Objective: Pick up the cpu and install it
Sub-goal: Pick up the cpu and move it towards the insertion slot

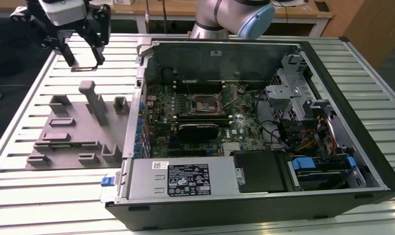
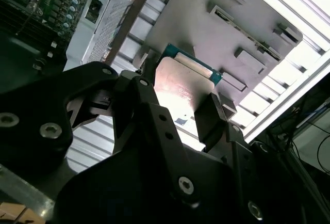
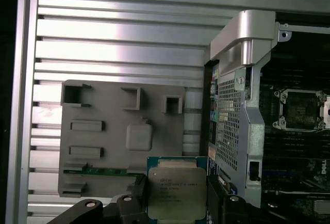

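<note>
A ribbed aluminium desk (image 1: 54, 205) carries a matte grey fixture plate (image 1: 66, 142) and an open computer case (image 1: 249, 205). Above the plate's far end, the black pincer (image 1: 87, 65) grips the cpu (image 3: 176, 193) by its edges. The flat, shiny chip likely needs holding level and square to the socket (image 1: 206, 104).

Slatted metal table (image 1: 40, 196), wooden desk (image 1: 171, 7) behind

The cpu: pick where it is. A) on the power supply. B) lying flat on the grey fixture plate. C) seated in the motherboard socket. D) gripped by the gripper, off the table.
D: the first wrist view shows the cpu clamped in the gripper, above the grey fixture plate; the socket is bare.
</note>
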Controlling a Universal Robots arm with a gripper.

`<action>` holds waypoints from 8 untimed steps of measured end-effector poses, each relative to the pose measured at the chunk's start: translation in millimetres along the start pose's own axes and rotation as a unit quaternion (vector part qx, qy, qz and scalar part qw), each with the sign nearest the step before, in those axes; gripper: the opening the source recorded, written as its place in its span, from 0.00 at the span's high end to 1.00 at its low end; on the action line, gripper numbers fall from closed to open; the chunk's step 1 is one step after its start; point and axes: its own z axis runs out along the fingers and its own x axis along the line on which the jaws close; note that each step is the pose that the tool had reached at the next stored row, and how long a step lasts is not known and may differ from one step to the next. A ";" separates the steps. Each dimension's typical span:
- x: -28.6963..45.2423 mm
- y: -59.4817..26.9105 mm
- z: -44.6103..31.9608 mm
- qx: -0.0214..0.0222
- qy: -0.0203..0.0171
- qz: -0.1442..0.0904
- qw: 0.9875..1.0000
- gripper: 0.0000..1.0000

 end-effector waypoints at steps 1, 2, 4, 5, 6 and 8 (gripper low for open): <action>-1.9 -0.1 0.1 0.000 0.000 0.000 1.000 0.45; -3.9 -0.1 0.2 0.000 0.000 0.000 1.000 0.45; -7.8 -0.2 0.4 0.000 0.000 0.000 1.000 0.45; -9.7 -0.3 0.5 0.000 0.000 0.000 1.000 0.45; -11.6 -0.4 0.5 0.000 0.000 0.000 1.000 0.45; -14.9 -0.5 0.7 0.000 0.000 0.000 1.000 0.45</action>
